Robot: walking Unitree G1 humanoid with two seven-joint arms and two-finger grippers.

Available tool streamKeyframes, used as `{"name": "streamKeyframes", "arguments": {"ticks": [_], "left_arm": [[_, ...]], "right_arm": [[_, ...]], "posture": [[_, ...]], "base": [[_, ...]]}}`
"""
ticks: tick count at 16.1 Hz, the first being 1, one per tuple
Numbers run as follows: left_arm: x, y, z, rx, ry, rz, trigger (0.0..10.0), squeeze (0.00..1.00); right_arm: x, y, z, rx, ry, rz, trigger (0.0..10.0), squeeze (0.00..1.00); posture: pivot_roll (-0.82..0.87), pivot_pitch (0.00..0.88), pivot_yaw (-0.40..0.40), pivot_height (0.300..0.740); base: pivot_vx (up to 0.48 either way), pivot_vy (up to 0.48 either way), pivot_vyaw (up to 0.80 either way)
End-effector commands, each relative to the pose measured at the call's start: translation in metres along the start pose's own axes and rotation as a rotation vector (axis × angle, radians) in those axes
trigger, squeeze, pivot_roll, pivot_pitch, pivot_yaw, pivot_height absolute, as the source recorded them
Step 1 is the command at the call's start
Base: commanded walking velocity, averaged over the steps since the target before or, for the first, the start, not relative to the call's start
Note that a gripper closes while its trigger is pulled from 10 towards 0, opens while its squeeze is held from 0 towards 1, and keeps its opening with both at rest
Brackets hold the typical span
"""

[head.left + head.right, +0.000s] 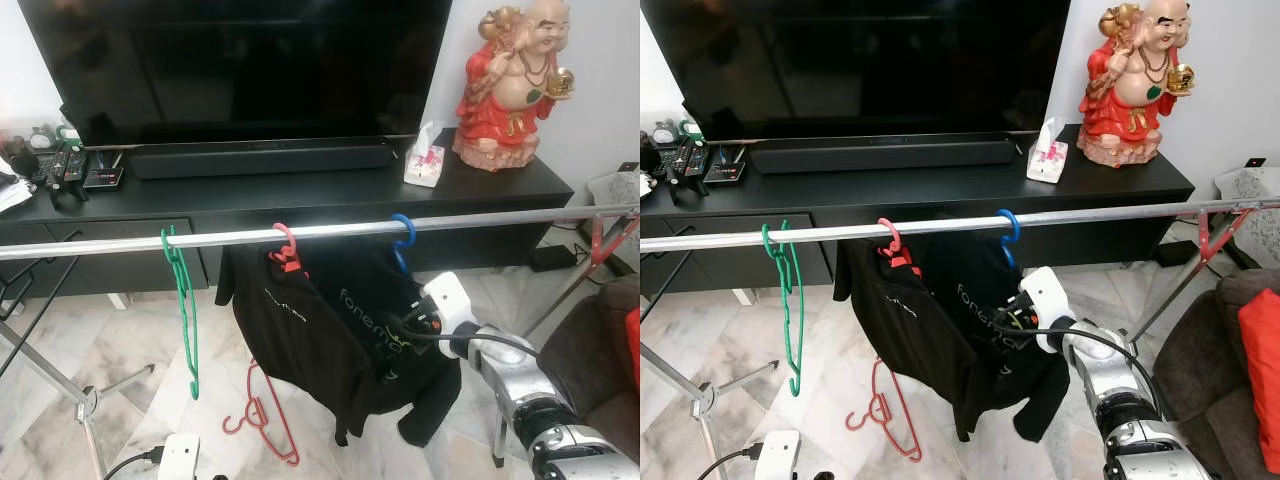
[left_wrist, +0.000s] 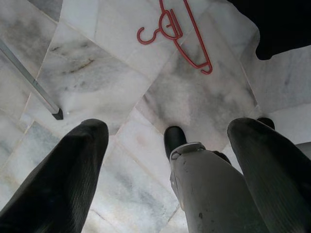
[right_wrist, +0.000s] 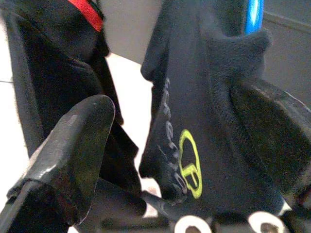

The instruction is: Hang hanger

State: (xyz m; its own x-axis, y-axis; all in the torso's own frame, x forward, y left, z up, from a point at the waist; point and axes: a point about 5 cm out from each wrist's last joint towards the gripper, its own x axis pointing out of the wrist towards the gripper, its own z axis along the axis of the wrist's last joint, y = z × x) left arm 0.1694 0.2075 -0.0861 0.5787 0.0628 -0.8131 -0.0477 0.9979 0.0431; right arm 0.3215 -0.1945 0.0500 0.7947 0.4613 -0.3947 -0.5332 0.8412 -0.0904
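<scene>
A silver rail (image 1: pixel 480 221) runs across in front of me. On it hang an empty green hanger (image 1: pixel 184 300), a pink hanger (image 1: pixel 288 246) and a blue hanger (image 1: pixel 402 240); the last two carry black shirts (image 1: pixel 330 330). A red hanger (image 1: pixel 262 412) lies on the marble floor under the rail, also in the left wrist view (image 2: pixel 175 34). My right gripper (image 3: pixel 180 126) is open at the blue hanger's shirt, its fabric (image 3: pixel 214 97) lying between the fingers (image 3: pixel 73 155). My left gripper (image 2: pixel 167 128) hangs low, open, pointing at the floor.
Behind the rail stands a black TV cabinet (image 1: pixel 300 205) with a TV (image 1: pixel 240 60), soundbar, tissue box (image 1: pixel 425 160), red statue (image 1: pixel 510 85) and remotes (image 1: pixel 60 165). Rack legs (image 1: pixel 60 385) spread at the left and right. A dark sofa (image 1: pixel 600 360) is at my right.
</scene>
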Motion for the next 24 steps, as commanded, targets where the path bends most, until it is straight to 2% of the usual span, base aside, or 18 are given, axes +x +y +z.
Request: {"name": "streamKeyframes", "arguments": {"ticks": [1, 4, 10, 13, 15, 17, 20, 24], "left_arm": [[-0.001, 0.002, -0.002, -0.004, 0.01, 0.003, 10.0, 0.0], [-0.001, 0.002, -0.003, -0.003, 0.012, 0.002, 10.0, 0.0], [-0.001, 0.002, -0.004, -0.005, 0.015, 0.005, 10.0, 0.0], [-0.001, 0.001, -0.005, -0.005, 0.016, 0.0, 10.0, 0.0], [-0.001, 0.001, -0.005, 0.009, 0.016, -0.006, 10.0, 0.0], [-0.001, 0.001, -0.005, 0.012, 0.015, -0.01, 10.0, 0.0], [-0.001, 0.0, -0.005, 0.013, 0.016, -0.016, 10.0, 0.0], [-0.001, -0.002, -0.005, 0.016, 0.018, -0.022, 10.0, 0.0]], "right_arm": [[-0.001, -0.005, 0.002, -0.004, 0.002, -0.031, 10.0, 0.0], [-0.001, -0.012, -0.005, 0.011, 0.077, -0.17, 10.0, 0.0], [0.003, -0.007, 0.001, -0.002, 0.03, -0.131, 10.0, 0.0], [-0.001, -0.019, 0.013, -0.028, -0.01, -0.17, 10.0, 0.0], [-0.006, -0.033, 0.031, -0.047, -0.083, -0.225, 10.0, 0.0], [-0.009, -0.039, 0.04, -0.052, -0.124, -0.243, 10.0, 0.0], [-0.011, -0.036, 0.043, -0.071, -0.152, -0.222, 10.0, 0.0], [-0.006, -0.025, 0.027, -0.04, -0.093, -0.177, 10.0, 0.0]], "posture": [[-0.1, 0.0, -0.025, 0.74], [-0.1, 0.0, -0.024, 0.74], [-0.1, 0.0, -0.027, 0.74], [-0.1, 0.0, -0.029, 0.74], [-0.1, 0.0, -0.029, 0.74], [-0.1, 0.0, -0.03, 0.74], [-0.1, 0.0, -0.03, 0.74], [-0.11, 0.0, -0.027, 0.74]], "base": [[0.0, 0.0, 0.0], [0.0, 0.0, 0.0], [0.0, 0.0, 0.0], [0.0, 0.0, 0.0], [0.0, 0.0, 0.0], [0.0, 0.0, 0.0], [0.0, 0.0, 0.0], [0.0, 0.0, 0.0]]}}
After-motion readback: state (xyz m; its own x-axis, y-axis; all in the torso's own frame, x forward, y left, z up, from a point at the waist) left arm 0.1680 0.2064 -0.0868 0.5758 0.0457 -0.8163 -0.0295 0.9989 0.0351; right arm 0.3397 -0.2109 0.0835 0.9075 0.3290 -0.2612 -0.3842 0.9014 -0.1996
